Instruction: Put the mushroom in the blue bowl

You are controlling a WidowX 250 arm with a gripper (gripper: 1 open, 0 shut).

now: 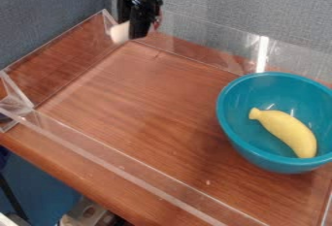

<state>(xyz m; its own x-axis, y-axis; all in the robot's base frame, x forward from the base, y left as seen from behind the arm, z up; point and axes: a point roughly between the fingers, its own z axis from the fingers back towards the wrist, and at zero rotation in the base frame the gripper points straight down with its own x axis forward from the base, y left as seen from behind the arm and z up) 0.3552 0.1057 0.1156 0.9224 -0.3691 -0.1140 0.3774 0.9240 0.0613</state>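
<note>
The top edge is cutting off the arm above its fingers (138, 26), and the fingers are blurring into one dark shape. The mushroom (116, 28) is showing only as a pale sliver behind them. The right edge is clipping the blue bowl (234, 123).

Banana (285, 133) in bowl (239, 114), right.

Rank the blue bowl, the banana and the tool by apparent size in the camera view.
1. blue bowl, clearly largest.
2. and 3. banana and tool: they look alike, and the tool sits farther back, so no ranking.
</note>
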